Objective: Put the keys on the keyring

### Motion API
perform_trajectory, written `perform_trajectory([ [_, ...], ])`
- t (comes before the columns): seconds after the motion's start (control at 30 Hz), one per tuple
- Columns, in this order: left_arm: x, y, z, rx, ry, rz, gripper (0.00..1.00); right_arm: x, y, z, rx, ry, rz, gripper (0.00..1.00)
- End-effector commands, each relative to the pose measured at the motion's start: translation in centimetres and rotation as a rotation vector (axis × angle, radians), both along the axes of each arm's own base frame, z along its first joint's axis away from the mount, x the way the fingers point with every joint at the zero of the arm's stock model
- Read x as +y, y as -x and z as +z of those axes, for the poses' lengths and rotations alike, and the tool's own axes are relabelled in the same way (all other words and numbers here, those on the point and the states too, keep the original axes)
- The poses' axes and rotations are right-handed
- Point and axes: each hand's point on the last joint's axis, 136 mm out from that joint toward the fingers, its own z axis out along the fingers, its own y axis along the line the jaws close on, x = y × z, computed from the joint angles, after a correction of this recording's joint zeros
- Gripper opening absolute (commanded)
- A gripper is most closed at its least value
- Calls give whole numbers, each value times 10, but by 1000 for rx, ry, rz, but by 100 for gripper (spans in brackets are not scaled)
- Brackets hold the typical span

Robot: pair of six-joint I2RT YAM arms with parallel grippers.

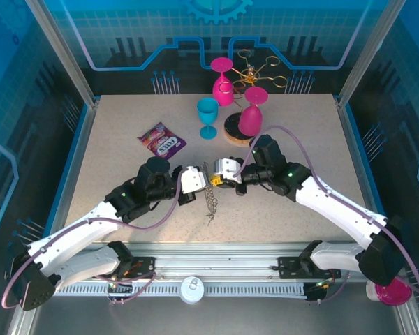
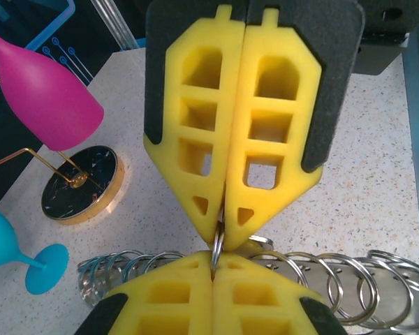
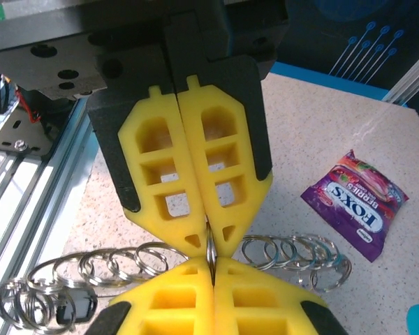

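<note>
Two pincers meet tip to tip over the table. The left pincer and the right pincer are each closed, their yellow pads pressed flat together. The keyring is nipped edge-on in both seams, directly between the two sets of tips. Just beneath the tips, a chain of split rings hangs to either side above the tabletop. No keys can be made out among these links. Beyond the left pincer lies a purple candy packet. Farther off, behind both pincers, stand a blue goblet, a pink goblet and a gold wire stand.

Handling, as judged: the keyring is light, stiff, springy wire with a smooth, slippery surface, and it is likely to twist out of a loose pinch. The hanging chain adds a swinging load. The best hold is across the wire, close beside the split, with the pads square to the rim.
</note>
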Motion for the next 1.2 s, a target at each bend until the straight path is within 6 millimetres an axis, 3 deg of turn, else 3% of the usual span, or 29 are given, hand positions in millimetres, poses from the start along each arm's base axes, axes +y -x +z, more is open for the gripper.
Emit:
perform_trajectory([
  [0.0,-7,-1,31,-103,98,-25,0,0,1,28,7,-146,-27,22],
  [0.07,-7,-1,33,-114,128,-17,0,-8,-4,32,42,-226,-86,38],
  [0.1,-7,-2,34,-113,146,-11,0,-12,-6,34,57,-262,-114,41],
  [0.23,-7,-3,34,-101,220,8,0,-28,-13,33,77,-369,-229,43],
  [0.43,-7,-5,34,-94,272,28,0,-40,-6,2,65,-313,-289,42],
  [0.6,-4,-7,33,-84,284,52,0,-33,2,-17,22,-240,-252,42],
  [0.93,-6,-2,30,-72,293,26,0,-20,-9,-1,-17,-302,-259,41],
  [1.17,-8,2,32,-59,314,11,0,-6,-1,4,-2,-315,-182,41],
])
